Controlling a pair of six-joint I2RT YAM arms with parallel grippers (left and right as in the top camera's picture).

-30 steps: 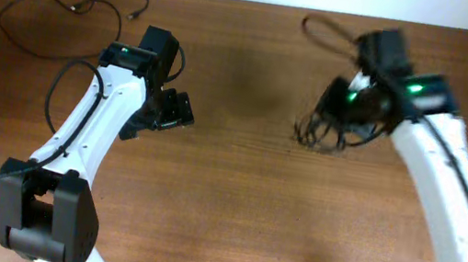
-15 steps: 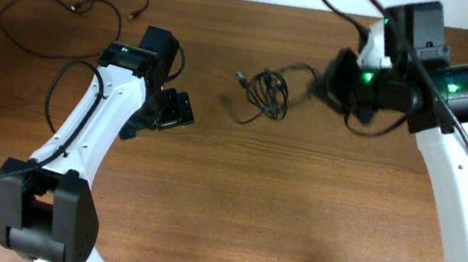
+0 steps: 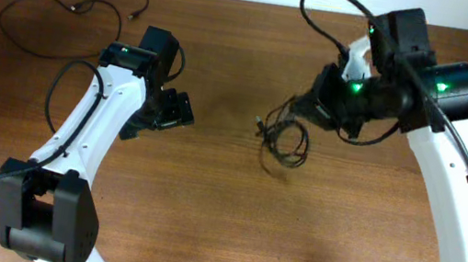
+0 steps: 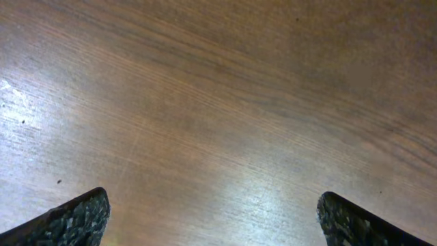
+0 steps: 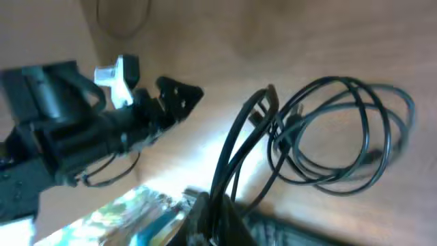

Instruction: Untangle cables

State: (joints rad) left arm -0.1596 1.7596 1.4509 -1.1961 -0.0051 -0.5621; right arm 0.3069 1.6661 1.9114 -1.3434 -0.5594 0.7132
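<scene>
While the right pincer [image 3: 311, 113] hangs over the middle-right of the wooden surface [image 3: 201, 224], several thin black strands rise from the cable bundle [image 3: 286, 141] straight into it. From the right wrist, those strands converge and vanish into the dark fingers at the bottom edge of the view, so this pincer is pinching the cords. The fingers themselves are too blurred to make out singly. Below the grip, the bundle spreads into a handful of overlapping round loops, crossed and caught on one another near their top. From overhead, a short end sticks out on the bundle's left side. Whether the lowest loops touch the wood or hang just above it, I cannot tell.

The left pincer [image 3: 179, 110] sits left of centre, well apart from the bundle, with bare wood between the two. Its own camera shows the two dark, rough-textured fingertips [image 4: 75, 215] at the lower corners of the view, spread wide, with nothing but wood grain between them.

A second, loose cable [image 3: 22, 25] lies flat in the far left corner of the surface. It forms one large open loop, and its two small plug ends rest near each other toward the back edge. It is well apart from the bundle, and neither pincer touches it.
</scene>
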